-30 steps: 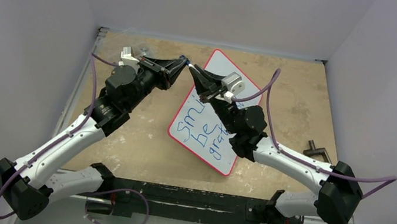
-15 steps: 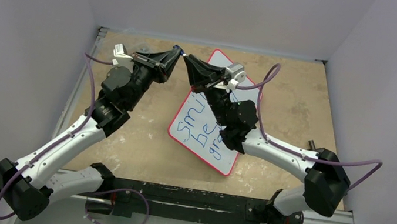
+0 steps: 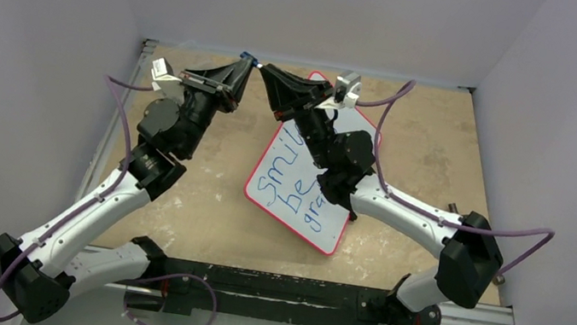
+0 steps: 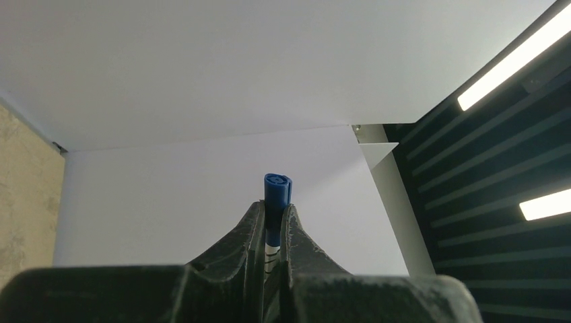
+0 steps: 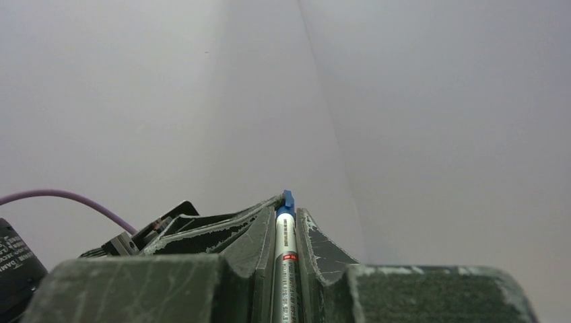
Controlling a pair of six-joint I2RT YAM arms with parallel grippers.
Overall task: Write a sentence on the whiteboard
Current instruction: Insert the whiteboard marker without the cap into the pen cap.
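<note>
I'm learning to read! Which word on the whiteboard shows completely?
The middle word, "Be"; the right arm hides the ends of the top word and bottom word.

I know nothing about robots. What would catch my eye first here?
Two black arms rear up over the far edge of the table, the left gripper and right gripper meeting nose to nose, each pinching an end of a blue marker. Beneath the right arm a red-rimmed whiteboard lies askew, its blue handwriting partly hidden.
</note>
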